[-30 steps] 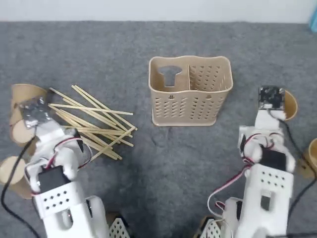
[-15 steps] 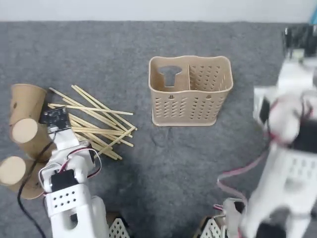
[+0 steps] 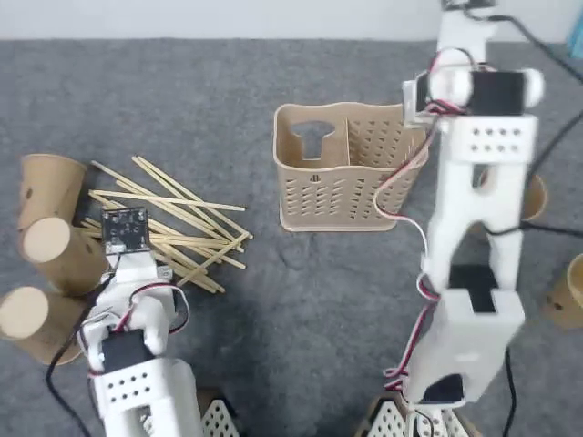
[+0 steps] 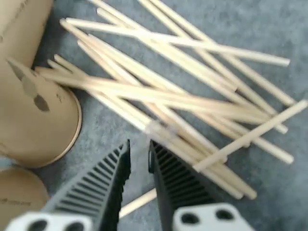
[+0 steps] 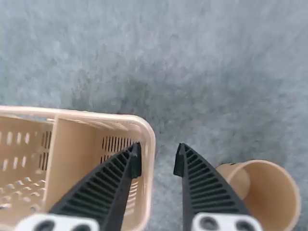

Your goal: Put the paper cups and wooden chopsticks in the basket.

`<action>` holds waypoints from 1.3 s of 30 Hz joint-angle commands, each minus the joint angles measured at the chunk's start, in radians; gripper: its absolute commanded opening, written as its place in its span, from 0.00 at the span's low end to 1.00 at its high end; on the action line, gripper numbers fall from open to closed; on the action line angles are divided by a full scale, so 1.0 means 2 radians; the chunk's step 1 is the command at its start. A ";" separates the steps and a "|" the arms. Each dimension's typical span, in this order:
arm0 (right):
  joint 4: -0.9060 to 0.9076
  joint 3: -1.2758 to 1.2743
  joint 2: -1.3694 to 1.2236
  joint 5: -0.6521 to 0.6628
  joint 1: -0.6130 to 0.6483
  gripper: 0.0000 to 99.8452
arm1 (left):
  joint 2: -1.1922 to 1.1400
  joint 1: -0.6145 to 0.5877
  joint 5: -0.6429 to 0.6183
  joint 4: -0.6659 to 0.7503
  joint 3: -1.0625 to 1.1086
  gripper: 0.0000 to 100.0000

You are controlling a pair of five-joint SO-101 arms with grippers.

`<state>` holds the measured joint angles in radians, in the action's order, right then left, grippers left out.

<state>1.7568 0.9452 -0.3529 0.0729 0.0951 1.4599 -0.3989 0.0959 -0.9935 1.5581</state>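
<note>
Grey carpet [image 3: 301, 300] is laid under the basket [image 3: 337, 196]; chopsticks [image 3: 173, 218] and paper cups [image 3: 55, 250] are strewn to its left, beneath the barely parted left gripper [image 4: 139, 147]; the right gripper [image 5: 157, 154] is held open, empty, at its corner

no readable text, numbers or signs on anything here. the paper cup [image 4: 33, 115] has a couple of dark marks on its side, too blurred to read. the basket [image 3: 351, 202] has two small marks on its front wall just under the rim, too small to make out.
</note>
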 commanded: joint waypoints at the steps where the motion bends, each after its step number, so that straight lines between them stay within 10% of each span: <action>1: 0.018 0.027 -0.021 -0.004 0.000 0.13 | 0.046 0.021 0.008 -0.021 0.004 0.06; 39: 0.022 -0.260 0.054 -0.007 0.102 0.01 | 0.153 0.024 0.008 -0.059 0.031 0.06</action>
<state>1.7568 0.4526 -0.3191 0.0683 0.3161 1.7545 -0.3544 0.1020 -1.1101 1.6226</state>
